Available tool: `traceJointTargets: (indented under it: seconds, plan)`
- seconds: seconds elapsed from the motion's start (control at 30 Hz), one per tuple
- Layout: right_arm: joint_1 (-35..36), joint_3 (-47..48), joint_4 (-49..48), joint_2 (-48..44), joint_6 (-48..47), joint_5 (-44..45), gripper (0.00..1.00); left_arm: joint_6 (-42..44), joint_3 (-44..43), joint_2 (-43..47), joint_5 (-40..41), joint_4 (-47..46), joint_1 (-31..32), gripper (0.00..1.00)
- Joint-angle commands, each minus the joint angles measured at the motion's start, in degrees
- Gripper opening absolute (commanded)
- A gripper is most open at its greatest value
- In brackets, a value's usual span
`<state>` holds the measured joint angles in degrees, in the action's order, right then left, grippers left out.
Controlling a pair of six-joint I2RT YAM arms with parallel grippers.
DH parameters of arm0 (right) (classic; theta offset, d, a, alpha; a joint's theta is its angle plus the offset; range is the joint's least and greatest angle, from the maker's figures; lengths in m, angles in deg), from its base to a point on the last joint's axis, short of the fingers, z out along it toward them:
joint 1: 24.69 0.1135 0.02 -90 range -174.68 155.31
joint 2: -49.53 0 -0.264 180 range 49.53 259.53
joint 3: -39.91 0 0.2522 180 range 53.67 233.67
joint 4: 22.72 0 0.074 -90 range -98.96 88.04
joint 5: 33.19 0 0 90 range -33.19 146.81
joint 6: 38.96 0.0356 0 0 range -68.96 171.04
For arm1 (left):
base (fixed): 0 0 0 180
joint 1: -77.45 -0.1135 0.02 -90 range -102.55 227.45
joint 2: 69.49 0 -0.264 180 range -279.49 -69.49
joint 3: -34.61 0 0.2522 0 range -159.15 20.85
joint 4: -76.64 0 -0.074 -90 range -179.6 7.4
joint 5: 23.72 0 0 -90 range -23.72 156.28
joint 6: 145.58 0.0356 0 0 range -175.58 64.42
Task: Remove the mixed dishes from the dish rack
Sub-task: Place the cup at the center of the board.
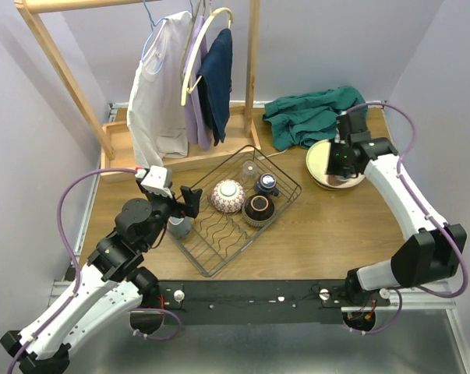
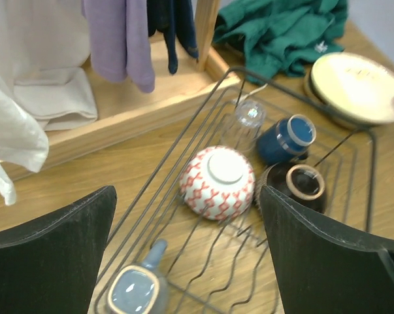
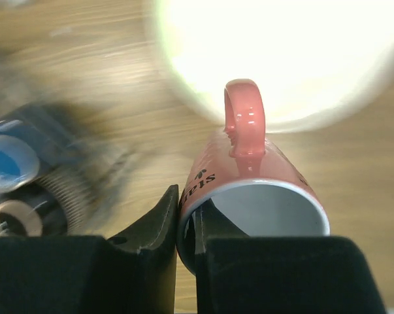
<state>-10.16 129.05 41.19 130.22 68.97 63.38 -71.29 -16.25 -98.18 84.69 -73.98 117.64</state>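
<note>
Red handled ceramic cup (image 3: pixel 249 170) is pinched at its rim by right gripper (image 3: pixel 185 216) over cream round plates (image 1: pixel 322 162), upper right; level lowering beside them is advised. Left gripper (image 1: pixel 181 206) is spread wide by black wire dish rack (image 1: pixel 277 167).

Left arm bends up from its base, its wrist reaching to the left edge of the dish rack (image 1: pixel 223 238). There the left gripper (image 1: pixel 184 206) hangs with its jaws spread wide, holding nothing. Right arm stretches out well past the rack's right corner, wrist tipped downward. The right gripper (image 3: pixel 185 212) pinches the wall of a red cup (image 3: pixel 249 170), seemingly with one finger inside the rim
</note>
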Motion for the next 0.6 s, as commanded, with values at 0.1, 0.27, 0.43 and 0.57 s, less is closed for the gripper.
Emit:
traceJointTargets:
  seconds: [0.1,0.27,0.43,0.57]
  plan:
    - [-20.55,-0.4,-0.48,2.62,-0.09,6.27,0.01,7.79,4.75,1.88,-0.84,-1.73,-0.28,0.99]
    - [-29.54,-1.54,-5.14,6.85,1.05,-1.37,0.01,9.11,4.58,1.62,0.74,-0.94,-0.37,0.99]
    - [-35.61,0.29,-8.58,12.03,0.09,-3.83,0.01,9.38,5.02,2.49,1.71,-1.11,-0.28,0.99]
    - [-37.64,2.23,-10.42,16.95,-0.62,-5.25,0.01,9.82,4.93,2.5,2.68,-1.11,-0.46,0.99]
